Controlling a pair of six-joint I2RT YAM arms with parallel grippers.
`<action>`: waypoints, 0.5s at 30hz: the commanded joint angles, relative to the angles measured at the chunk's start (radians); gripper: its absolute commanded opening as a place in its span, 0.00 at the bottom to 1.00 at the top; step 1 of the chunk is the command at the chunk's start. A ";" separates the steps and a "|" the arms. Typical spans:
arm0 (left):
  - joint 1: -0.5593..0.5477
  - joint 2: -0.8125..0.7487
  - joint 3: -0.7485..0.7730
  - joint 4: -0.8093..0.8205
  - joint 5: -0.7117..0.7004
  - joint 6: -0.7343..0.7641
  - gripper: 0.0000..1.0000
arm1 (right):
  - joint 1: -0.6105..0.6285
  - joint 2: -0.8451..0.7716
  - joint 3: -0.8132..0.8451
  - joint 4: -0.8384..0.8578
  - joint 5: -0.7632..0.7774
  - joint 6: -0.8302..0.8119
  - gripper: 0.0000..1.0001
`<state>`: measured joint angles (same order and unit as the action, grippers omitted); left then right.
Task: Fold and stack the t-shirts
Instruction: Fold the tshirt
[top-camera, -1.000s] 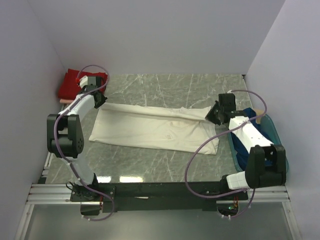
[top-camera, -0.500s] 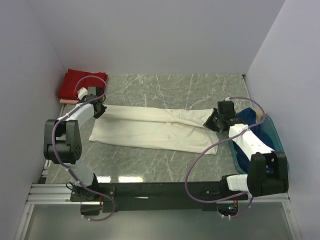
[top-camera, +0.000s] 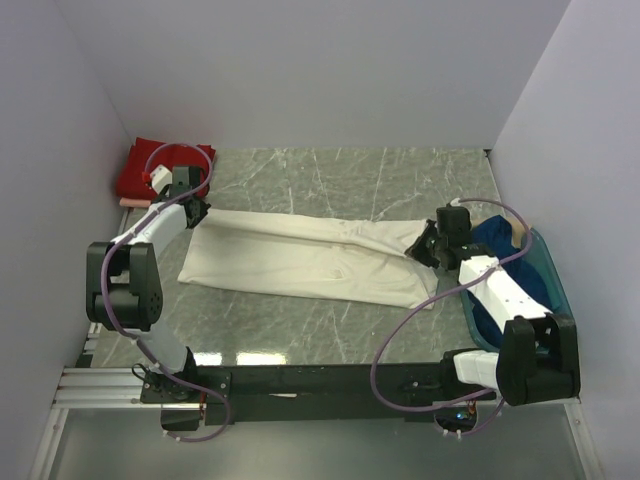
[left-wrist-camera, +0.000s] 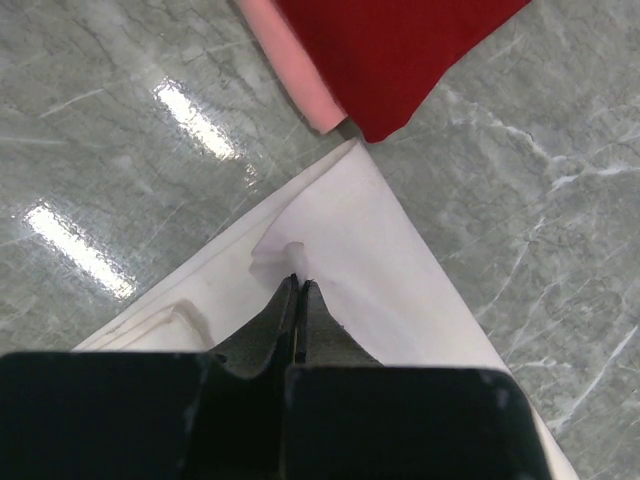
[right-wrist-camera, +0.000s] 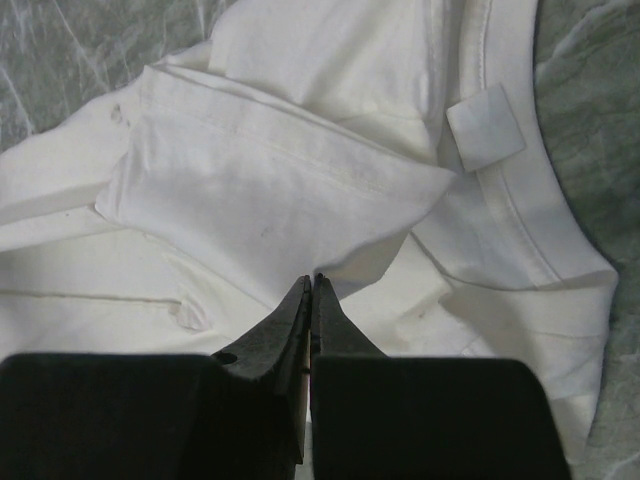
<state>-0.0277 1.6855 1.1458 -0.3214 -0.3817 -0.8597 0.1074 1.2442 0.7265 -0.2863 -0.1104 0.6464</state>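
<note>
Grip check: pinches cream-white shirt (top-camera: 300, 260) with left tool (left-wrist-camera: 298, 281) and right tool (right-wrist-camera: 311, 280) shut, risks losing thin corner under uneven pull.

Black-and-white arms (top-camera: 497, 283), looping purple cables (top-camera: 383, 335)

1 teal basket (top-camera: 552, 272) stood just right of the right fingers (right-wrist-camera: 285, 330), seemingly resting on the grey marbled table (top-camera: 330, 180).

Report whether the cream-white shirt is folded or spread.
Partly folded: the cream-white shirt lies as a long band, with layers overlapping near its collar.
</note>
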 joint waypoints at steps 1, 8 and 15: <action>0.008 -0.046 -0.003 0.018 -0.049 -0.007 0.01 | 0.015 -0.031 -0.033 0.035 -0.008 0.007 0.00; 0.006 -0.072 -0.075 0.070 -0.049 -0.039 0.01 | 0.025 -0.026 -0.088 0.073 -0.051 0.012 0.00; 0.008 -0.125 -0.197 0.151 -0.042 -0.071 0.15 | 0.025 -0.012 -0.125 0.114 -0.101 0.004 0.08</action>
<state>-0.0273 1.6291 0.9897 -0.2459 -0.3981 -0.9031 0.1249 1.2369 0.6128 -0.2245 -0.1833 0.6575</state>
